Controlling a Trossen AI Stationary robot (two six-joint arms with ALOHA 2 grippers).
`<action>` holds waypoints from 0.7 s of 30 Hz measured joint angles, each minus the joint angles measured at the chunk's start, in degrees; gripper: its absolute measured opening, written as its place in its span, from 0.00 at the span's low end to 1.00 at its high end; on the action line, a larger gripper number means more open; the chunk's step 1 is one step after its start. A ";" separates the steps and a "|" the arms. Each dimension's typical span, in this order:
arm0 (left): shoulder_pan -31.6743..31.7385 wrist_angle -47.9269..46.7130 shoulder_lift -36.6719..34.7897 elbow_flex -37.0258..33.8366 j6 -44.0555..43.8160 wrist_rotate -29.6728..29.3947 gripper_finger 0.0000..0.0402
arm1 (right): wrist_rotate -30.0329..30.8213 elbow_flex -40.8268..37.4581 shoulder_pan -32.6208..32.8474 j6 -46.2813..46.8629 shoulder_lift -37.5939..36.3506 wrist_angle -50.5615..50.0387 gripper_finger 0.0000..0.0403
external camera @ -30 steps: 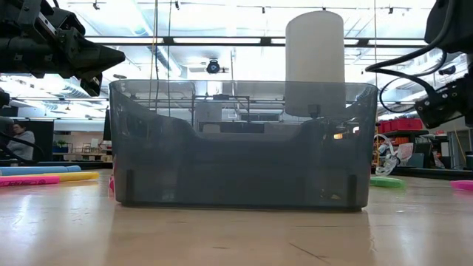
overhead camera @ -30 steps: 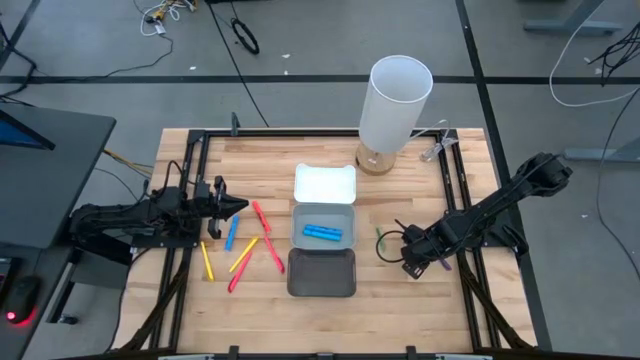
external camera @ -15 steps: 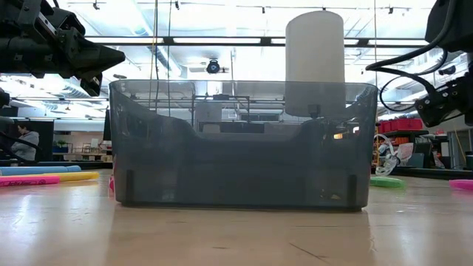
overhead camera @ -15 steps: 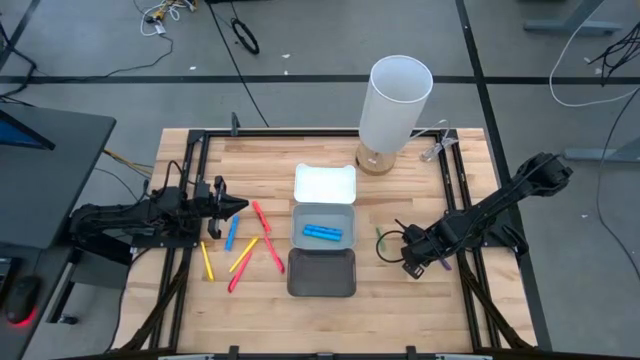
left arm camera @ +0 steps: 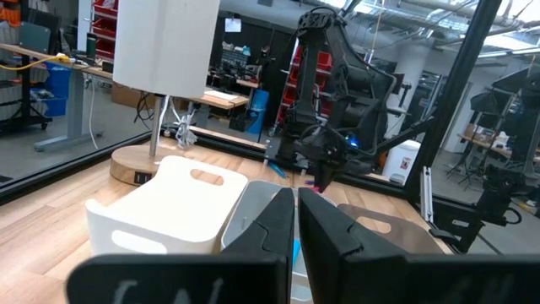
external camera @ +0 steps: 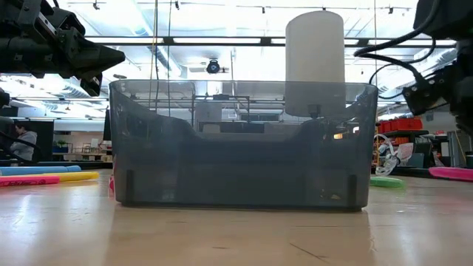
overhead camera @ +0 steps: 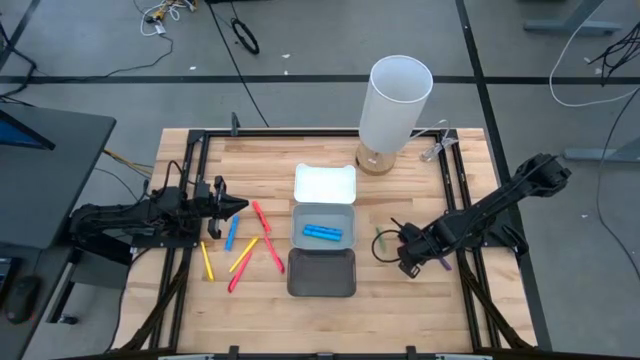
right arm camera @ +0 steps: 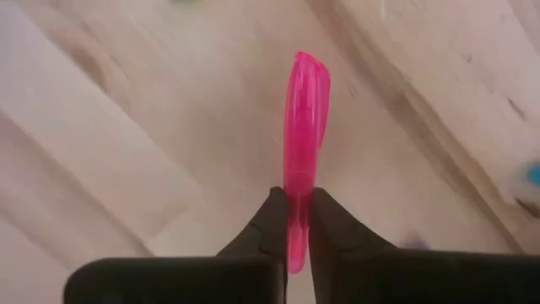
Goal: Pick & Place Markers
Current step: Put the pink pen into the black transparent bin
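A pale wooden plank worktop (overhead camera: 400, 300) is carrying a white tray (overhead camera: 325, 184), a grey tray (overhead camera: 322, 215), a dark tray (overhead camera: 321, 272), a white cylindrical lamp (overhead camera: 394, 110) and scattered red, yellow and blue markers (overhead camera: 245, 254).

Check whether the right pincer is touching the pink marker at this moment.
Touching. The right wrist view shows the right pincer shut on the pink marker, both fingers pressed against its sides with no gap.
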 joint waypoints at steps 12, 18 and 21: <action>0.00 -0.02 0.02 0.00 -0.02 -0.02 0.06 | -1.48 7.32 0.02 -3.51 -0.35 -10.81 0.03; 0.02 -0.02 0.00 0.00 0.00 0.00 0.06 | -2.86 11.70 -0.50 -5.64 -0.92 -15.72 0.03; 0.00 -0.02 0.00 -0.02 0.00 0.00 0.06 | -2.86 14.32 -0.50 -7.09 -0.92 -18.60 0.03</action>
